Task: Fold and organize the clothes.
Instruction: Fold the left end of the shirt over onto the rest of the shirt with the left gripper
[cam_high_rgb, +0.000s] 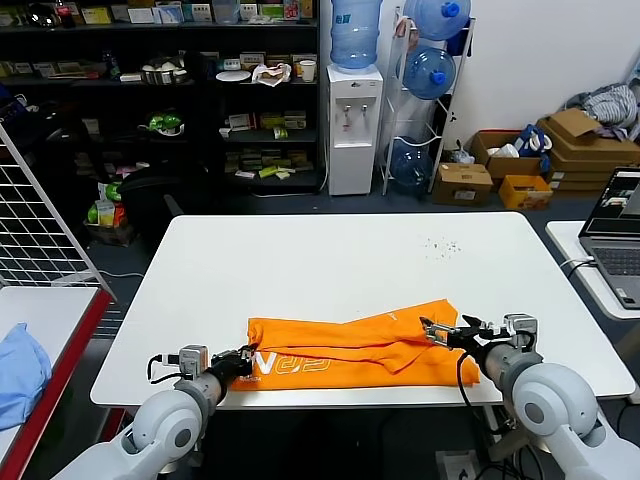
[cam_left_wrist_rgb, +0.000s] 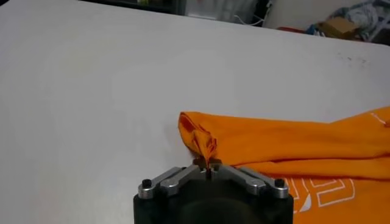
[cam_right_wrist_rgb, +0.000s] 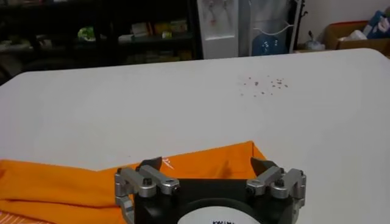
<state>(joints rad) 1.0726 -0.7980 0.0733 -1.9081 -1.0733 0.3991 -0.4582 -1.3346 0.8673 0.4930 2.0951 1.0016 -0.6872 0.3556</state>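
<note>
The left gripper (cam_high_rgb: 243, 358) is seen clamped tight on a bunched pinch of the shirt (cam_high_rgb: 355, 348) at its left end, the fabric gathered into a small ridge right at the closed fingers (cam_left_wrist_rgb: 208, 168) in the left wrist view. Over on the other side, the right gripper (cam_high_rgb: 447, 333) is held with its fingers (cam_right_wrist_rgb: 150, 164) spread apart, poised at the shirt's right end, the orange edge showing just between and beyond them; whether cloth is touched cannot be told. The shirt is laid out as a long, rumpled band along the near edge of the white table (cam_high_rgb: 330, 260), folded over on itself, with white lettering (cam_high_rgb: 300, 362) exposed on its lower left part. A scatter of small dark specks (cam_high_rgb: 440, 244) is noted farther back on the tabletop. To the robot's left, a light blue cloth (cam_high_rgb: 20, 370) is spotted on a neighbouring table, and a laptop (cam_high_rgb: 615, 235) stands on another to the right.
</note>
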